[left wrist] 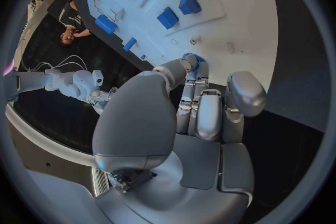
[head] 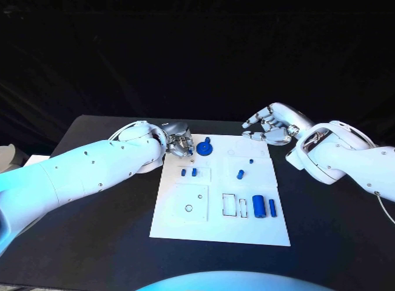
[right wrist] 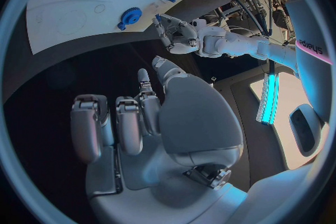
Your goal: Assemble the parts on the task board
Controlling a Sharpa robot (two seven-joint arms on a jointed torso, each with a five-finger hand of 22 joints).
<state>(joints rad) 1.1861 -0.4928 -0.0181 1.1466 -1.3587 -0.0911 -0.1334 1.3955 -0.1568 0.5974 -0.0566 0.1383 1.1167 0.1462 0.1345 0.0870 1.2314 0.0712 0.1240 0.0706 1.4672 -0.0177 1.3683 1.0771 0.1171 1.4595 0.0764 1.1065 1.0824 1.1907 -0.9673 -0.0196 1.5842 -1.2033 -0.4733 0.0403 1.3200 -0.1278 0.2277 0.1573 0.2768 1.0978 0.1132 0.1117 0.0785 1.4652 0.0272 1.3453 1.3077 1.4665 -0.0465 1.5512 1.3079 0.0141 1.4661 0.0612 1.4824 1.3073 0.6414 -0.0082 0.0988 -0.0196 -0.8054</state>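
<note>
far board edge: left hand (head: 178, 145), blue gear (head: 205, 147) | near side: open table (head: 101, 242)

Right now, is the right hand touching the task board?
Apart. In the right wrist view the right hand hangs over black table, clear of the task board.

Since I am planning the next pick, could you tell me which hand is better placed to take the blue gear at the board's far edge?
Probably left: the left hand sits right beside the blue gear, while the right hand hovers beyond the task board.
</note>
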